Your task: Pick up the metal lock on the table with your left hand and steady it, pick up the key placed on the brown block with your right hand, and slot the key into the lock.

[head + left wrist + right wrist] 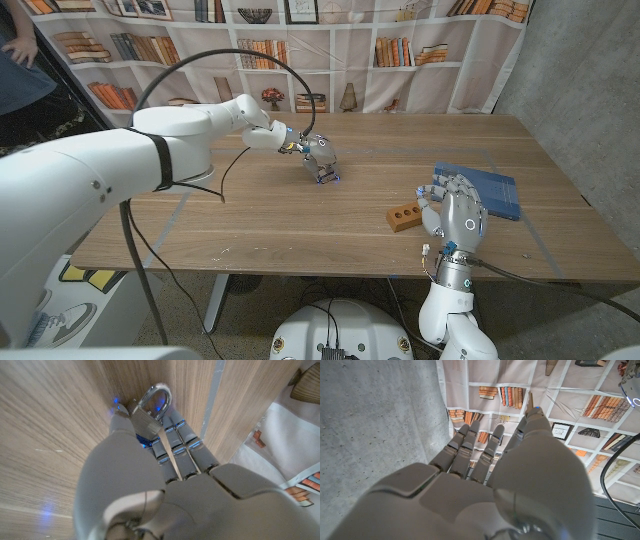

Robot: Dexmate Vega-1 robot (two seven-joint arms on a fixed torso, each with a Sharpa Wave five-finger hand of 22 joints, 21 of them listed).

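My left hand (pixel 318 158) is low over the middle of the table, toward its far side. It grips the metal lock (pixel 146 419) between thumb and fingers, and the shackle points away past the fingertips. The same left hand (pixel 150 480) shows from behind in the left wrist view. My right hand (pixel 456 214) stands upright near the front right, just right of the brown block (pixel 407 215). In the right wrist view the right hand (pixel 520 485) has its fingers spread, and a slim key tip (pixel 529 399) sticks out above the thumb.
A blue mat (pixel 492 190) lies behind my right hand. The wooden table (pixel 300 225) is bare wood in front of the left hand. A person (pixel 18 60) stands at the far left by the bookshelf backdrop. A black cable (pixel 200 70) loops over my left arm.
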